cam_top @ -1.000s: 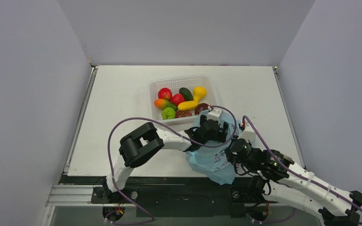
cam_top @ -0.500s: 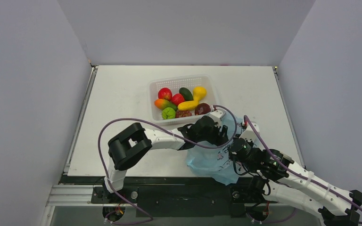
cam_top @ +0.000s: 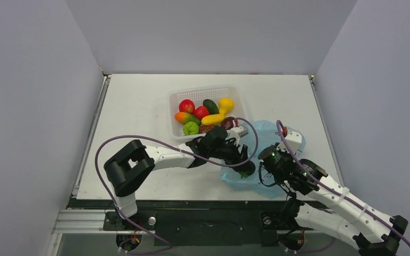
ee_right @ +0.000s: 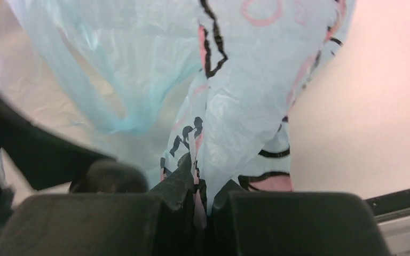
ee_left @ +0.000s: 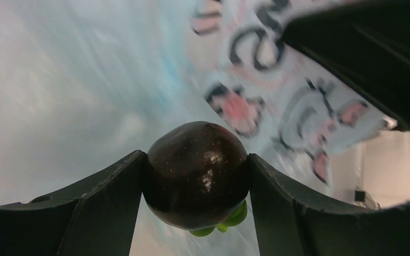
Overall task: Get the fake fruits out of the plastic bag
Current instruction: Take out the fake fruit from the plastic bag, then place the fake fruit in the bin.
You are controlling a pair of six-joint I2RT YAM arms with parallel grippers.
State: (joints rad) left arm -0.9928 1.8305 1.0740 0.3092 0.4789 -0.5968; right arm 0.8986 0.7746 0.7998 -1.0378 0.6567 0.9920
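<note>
one glossy dark purple fruit [ee_left: 196, 173]

Robotics lab, grey-walled booth [cam_top: 32, 80], white table [cam_top: 133, 106]

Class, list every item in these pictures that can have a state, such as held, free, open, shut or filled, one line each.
left gripper, shut on the dark purple fruit.
dark purple fruit, clamped in the left gripper, bag behind it.
right gripper, shut on a fold of the plastic bag.
plastic bag, crumpled, pinched by the right gripper.
basket, upright, holding several fake fruits.
</note>
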